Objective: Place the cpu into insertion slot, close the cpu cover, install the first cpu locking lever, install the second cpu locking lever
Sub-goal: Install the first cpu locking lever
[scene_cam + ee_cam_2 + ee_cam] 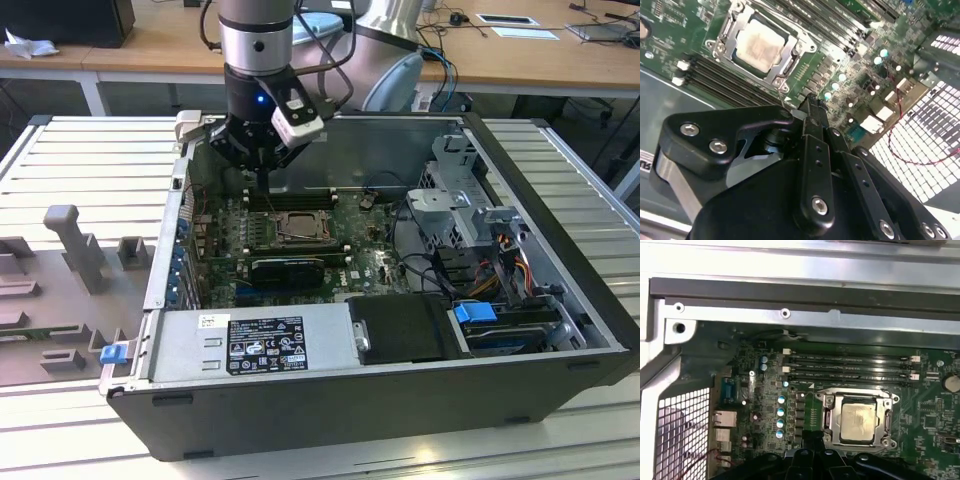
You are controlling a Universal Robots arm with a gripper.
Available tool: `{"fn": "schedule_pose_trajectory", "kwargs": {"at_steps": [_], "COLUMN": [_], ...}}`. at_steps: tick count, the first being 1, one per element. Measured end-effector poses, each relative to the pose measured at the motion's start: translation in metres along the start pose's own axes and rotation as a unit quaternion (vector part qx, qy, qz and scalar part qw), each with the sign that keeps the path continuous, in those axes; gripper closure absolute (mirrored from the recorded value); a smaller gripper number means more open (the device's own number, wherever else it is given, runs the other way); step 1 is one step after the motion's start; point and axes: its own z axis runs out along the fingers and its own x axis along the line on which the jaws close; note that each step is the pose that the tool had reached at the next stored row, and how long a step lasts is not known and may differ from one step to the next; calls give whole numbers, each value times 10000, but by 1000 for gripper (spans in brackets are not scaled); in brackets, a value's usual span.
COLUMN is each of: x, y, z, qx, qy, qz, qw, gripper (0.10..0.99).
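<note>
**Hand** (262, 182): black two-finger unit on the silver arm, reaching down into the open computer case (400, 405). The fingers are drawn together with nothing seen between them. In both wrist views the tips (810, 102) (812, 437) hang just beside one corner of the insertion slot, apart from the cpu. They do not touch the board.

**Cpu** (857, 420): pale silver-white square, lying flat in the insertion slot.

**Insertion slot** (300, 228): dark socket with a silvery rim, on the far half of the motherboard, toward the exterior view's left. It sits between the two banks of memory slots.

**Cpu cover** (730, 22): silvery frame plate, lying down flat over the slot. The cpu shows through its cut-out centre.

**Motherboard** (360, 262): green, flat on the floor of the case.

**Memory slots** (850, 367): long narrow black rows, just on the far side of the insertion slot.

**More memory slots** (288, 268): long narrow black rows, just on the near side of the slot.

**Capacitors** (781, 412): a row of small pale blue-topped cans, between the slot and the perforated case wall (682, 435).

**Red wire** (910, 120): thin lead, looping across the perforated wall.

**Power supply** (250, 345): grey box with a dark label, along the near wall of the case.

**Drive cage** (460, 200): silvery metal frame at the exterior view's right, with coloured cables near it.

**Counter** (100, 150): slatted metal surface carrying the case. Grey moulded fixtures (75, 245) stand on it at the exterior view's left.
</note>
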Motion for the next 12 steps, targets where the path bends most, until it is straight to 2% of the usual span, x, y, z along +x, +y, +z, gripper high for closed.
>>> {"fn": "schedule_pose_trajectory", "kwargs": {"at_steps": [3,7,8,12], "x": [30,163,183,187], "y": [10,49,85,141], "z": [34,79,110,159], "qx": [0,1,1,0], "qy": [0,-6,-6,-6], "qz": [88,89,90,90], "qw": [10000,10000,10000,10000], "gripper": [980,980,980,980]}}
